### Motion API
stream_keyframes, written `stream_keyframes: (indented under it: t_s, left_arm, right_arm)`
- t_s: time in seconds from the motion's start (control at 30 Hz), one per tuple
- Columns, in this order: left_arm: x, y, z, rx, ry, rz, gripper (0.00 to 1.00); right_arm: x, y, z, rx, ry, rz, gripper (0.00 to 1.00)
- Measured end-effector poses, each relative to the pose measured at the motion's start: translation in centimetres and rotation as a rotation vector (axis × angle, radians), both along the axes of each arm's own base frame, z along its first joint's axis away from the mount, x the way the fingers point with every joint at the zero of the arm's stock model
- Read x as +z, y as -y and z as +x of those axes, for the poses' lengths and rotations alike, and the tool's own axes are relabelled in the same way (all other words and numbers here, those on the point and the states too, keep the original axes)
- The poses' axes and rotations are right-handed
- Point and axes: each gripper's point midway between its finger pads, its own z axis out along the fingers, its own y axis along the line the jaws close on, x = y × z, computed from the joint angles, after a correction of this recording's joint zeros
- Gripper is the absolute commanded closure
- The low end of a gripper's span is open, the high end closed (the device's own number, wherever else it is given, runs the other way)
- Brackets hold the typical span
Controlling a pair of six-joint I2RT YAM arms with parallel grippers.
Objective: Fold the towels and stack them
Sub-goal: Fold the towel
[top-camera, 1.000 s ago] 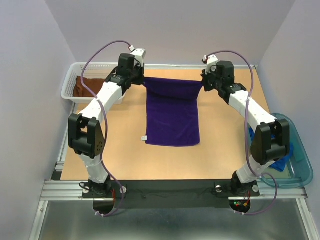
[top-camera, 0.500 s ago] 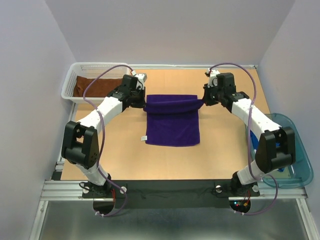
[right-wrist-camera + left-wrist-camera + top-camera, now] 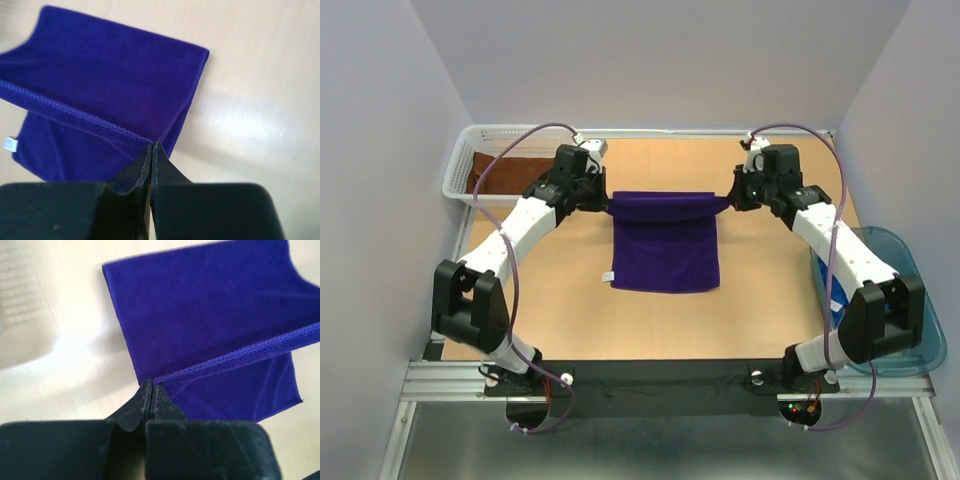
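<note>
While your left claw [image 3: 151,384] and right claw [image 3: 152,146] pinch far corners of the towel [image 3: 665,255] (mid-fold), you'd next bring them to its near hem.

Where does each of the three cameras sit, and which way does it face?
Top external: above, behind the bases, facing down at the table; both arms show.
Left wrist: on that wrist, looking past the left gripper at the purple towel.
Right wrist: likewise, past the right gripper.
Shared: all see the purple towel.
</note>
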Motion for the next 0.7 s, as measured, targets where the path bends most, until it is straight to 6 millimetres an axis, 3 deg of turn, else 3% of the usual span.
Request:
stream_keyframes:
  t_s: [0.13,0.23,0.37,0.5,0.57,0.7]
  left_arm:
    - [0.5,-0.4,-1.0,0.01,0.017,-0.014,1.0]
    - [-1.4,-0.8,-2.4,0.019,-0.023,-0.014,1.0]
    - [-6.5,-0.6,-5.4,0.014,-0.153,-0.001,1.0]
    - [-10.1,-0.1,-7.6,0.004,-0.259,0.018,1.0]
    - [-11.6,0.3,-8.2,0.003,-0.3,0.027,1.0]
    - [-13.6,0.6,-9.1,0.014,-0.352,0.034,1.0]
  right_arm:
    - [0.9,-0.3,-1.0,-0.006,0.006,0.047,1.0]
    - [-0.7,-0.7,-2.2,-0.015,-0.052,0.088,0.99]
    - [-6.7,-0.7,-5.3,-0.056,-0.241,0.112,1.0]
    - [-11.4,-0.2,-7.3,-0.117,-0.396,0.101,0.99]
    - [-13.1,0.0,-7.6,-0.148,-0.451,0.086,1.0]
    - [-14.6,0.4,-7.8,-0.185,-0.495,0.072,0.99]
